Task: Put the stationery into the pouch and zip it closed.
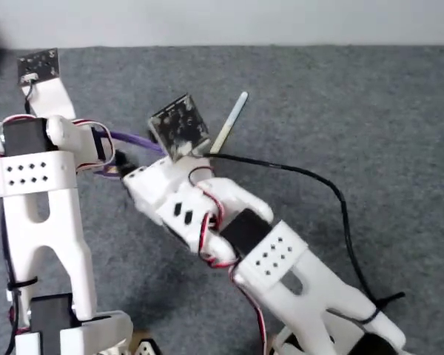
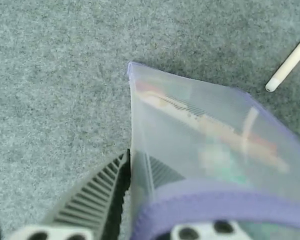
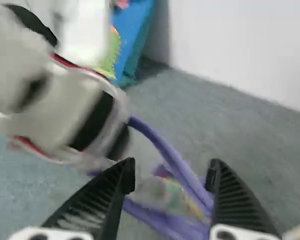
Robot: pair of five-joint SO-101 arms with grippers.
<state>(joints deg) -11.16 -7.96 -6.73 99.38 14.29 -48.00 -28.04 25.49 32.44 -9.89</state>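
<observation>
A grey, carpet-like desk (image 1: 370, 111) runs up to a white wall (image 1: 281, 22) along the top of the high view. In the right wrist view a blue, bright-patterned board (image 3: 135, 40) stands against that wall. The pouch (image 1: 137, 141), see-through with a purple zip edge, sits left of centre between the two arms, its purple edge running roughly left to right. The left tool (image 2: 135, 159) pinches one wall of the pouch, with coloured items (image 2: 210, 130) inside. The right tool (image 3: 171, 172) is spread, one finger on either side of the zip edge. A white pen (image 1: 229, 124) lies just above centre, slanting from lower left to upper right.
</observation>
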